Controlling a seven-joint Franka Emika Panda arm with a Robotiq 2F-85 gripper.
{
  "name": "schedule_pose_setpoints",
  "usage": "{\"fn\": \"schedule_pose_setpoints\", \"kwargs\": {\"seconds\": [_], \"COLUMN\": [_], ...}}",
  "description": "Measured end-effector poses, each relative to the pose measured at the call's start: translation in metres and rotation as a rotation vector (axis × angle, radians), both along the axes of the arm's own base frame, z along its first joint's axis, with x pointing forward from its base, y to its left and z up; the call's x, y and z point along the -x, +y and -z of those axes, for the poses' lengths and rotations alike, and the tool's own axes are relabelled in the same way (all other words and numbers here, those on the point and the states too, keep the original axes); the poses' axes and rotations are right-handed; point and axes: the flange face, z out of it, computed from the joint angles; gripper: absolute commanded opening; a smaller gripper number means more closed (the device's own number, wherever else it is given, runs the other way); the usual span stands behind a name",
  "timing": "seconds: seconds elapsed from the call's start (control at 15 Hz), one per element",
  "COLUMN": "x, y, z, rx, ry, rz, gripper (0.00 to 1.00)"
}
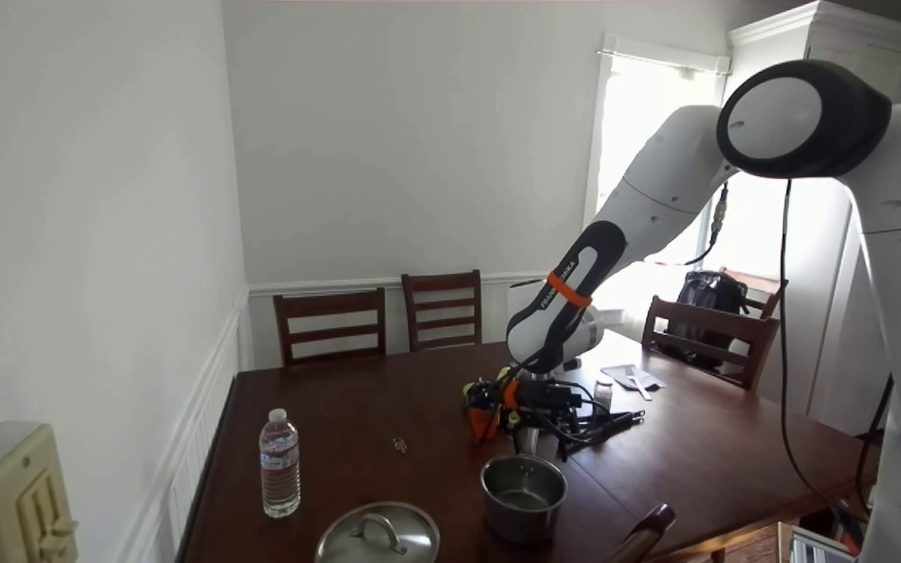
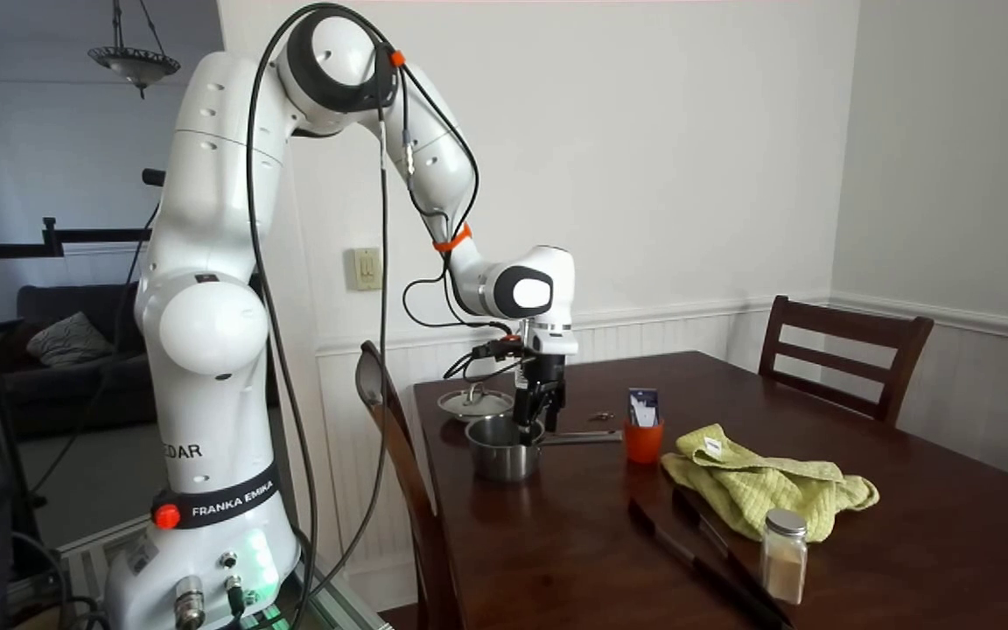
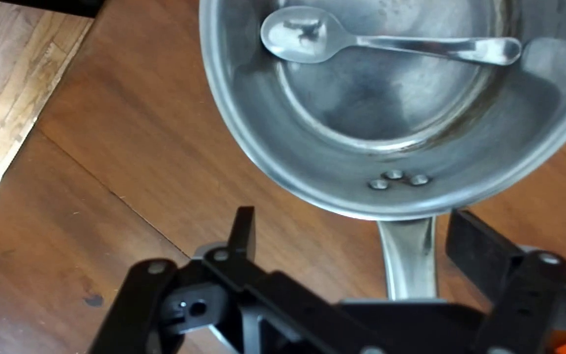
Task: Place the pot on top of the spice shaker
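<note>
— How far along is this?

— Early on, I'd judge. Start with what is closest: your gripper has its fingers spread apart, clamped on nothing. In the wrist view the handle of the pot runs through the gap, nearer one finger than the other. Whether you are low enough to grab it, I can't tell.

— And where does the pot sit?

— Upright on the table, near a lid. So your lining up looks mostly done; grabbing, lifting, carrying and setting down are all left to you.

— Set down where?

— Farthest out: the shaker stands beside a towel, well apart from your pot, with nothing on its cap.

— How does the pot itself look?

— Going outward from your gripper again: a shiny metal handle, a smooth rounded rim, three rivets on the inner wall, then a greyish bottom with a spoon lying across it. You can see a brownish band low inside; stain or reflection, it's hard to say. Its sides show plain grey metal in both exterior views. Unless you take the spoon out, it will likely ride along.
</note>
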Motion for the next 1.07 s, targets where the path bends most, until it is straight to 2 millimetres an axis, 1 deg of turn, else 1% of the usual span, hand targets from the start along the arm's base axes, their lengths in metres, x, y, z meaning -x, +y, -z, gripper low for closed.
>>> {"fn": "schedule_pose_setpoints", "kwargs": {"seconds": [0.27,0.47,0.53,0.6,0.67,0.73,0.87,1.0,1.07], "x": [-0.006,-0.007,-0.008,-0.010,-0.013,-0.016,-0.022,-0.027,-0.029], "y": [-0.002,-0.007,-0.007,-0.007,-0.005,-0.003,0.002,0.008,0.010], "z": [-0.005,0.000,0.004,0.007,0.011,0.014,0.018,0.017,0.016], "rx": [0.006,0.009,0.011,0.013,0.016,0.018,0.023,0.027,0.028], "ry": [-0.041,-0.037,-0.038,-0.039,-0.041,-0.042,-0.053,-0.069,-0.075], "rz": [-0.004,-0.006,-0.008,-0.011,-0.016,-0.021,-0.036,-0.049,-0.054], "gripper": [1.00,1.00,0.92,0.74,0.68,0.59,0.45,0.32,0.24]}}
